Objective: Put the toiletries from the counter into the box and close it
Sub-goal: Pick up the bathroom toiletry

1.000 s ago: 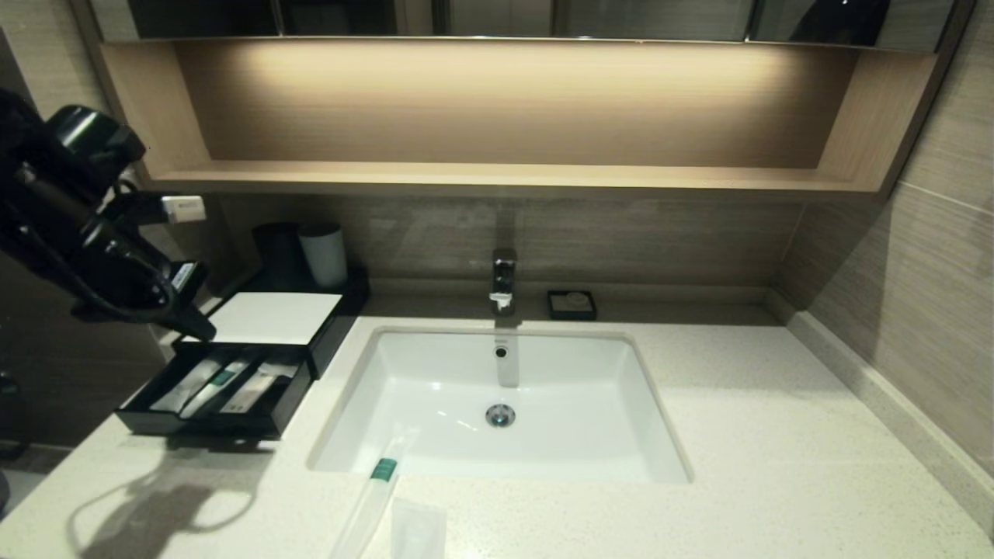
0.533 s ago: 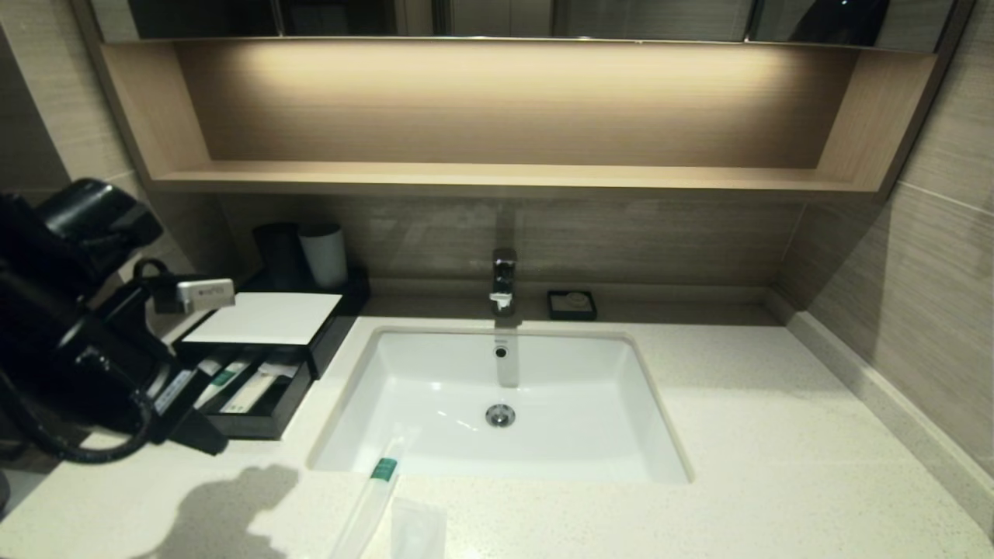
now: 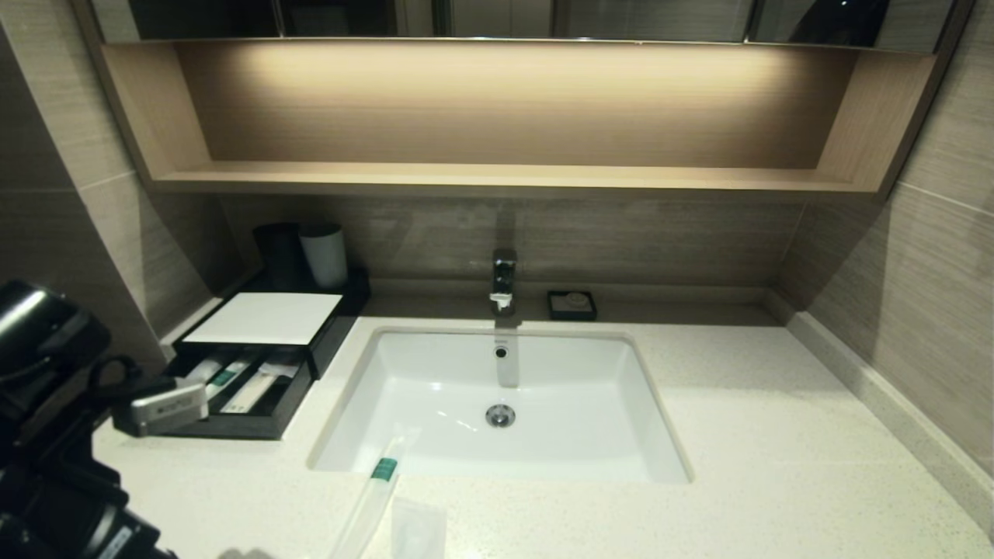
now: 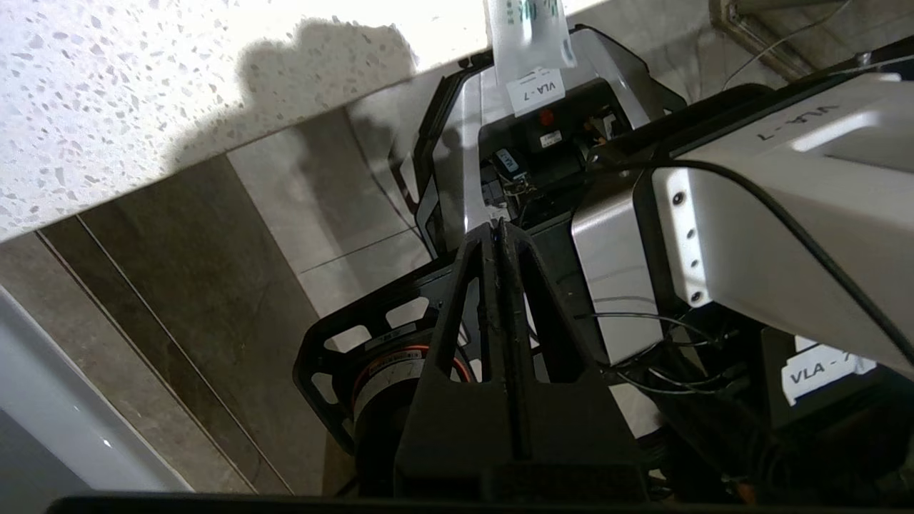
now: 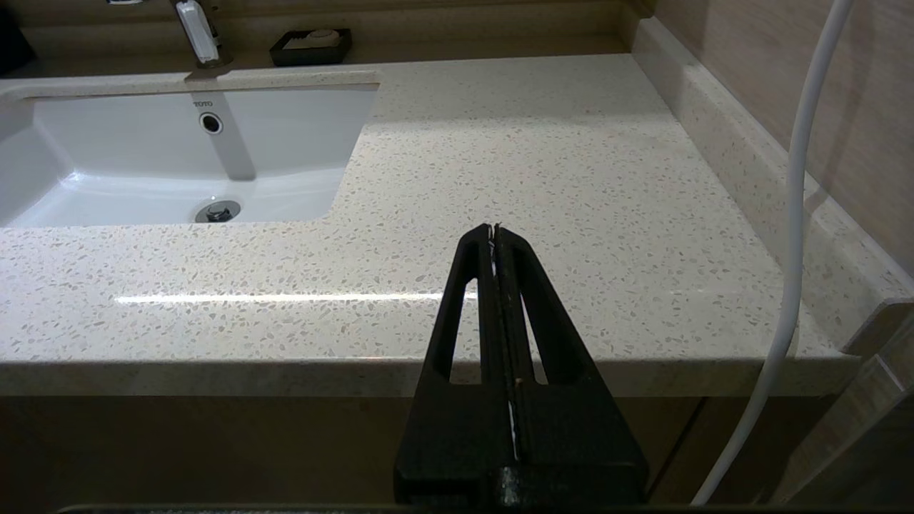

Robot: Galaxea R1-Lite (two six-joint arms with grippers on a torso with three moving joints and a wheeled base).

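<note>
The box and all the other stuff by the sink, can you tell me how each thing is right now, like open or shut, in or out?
Box: drawer pulled open, sachets lying inside.
Green-tipped sachet: out on the counter, tip over the basin's front edge.
Small clear packet: on the counter beside that sachet.
Left gripper: shut, empty, above counter level.
Right gripper: shut, empty, at the counter's front edge.
Tap: no water running.
Basin: dry-looking, empty.

Chrome faucet [image 3: 503, 281], small black square dish [image 3: 571, 304] beside it; black and white cups [image 3: 303, 255] back-left; tan wooden shelf [image 3: 497, 177] above. All well clear of fingers.
</note>
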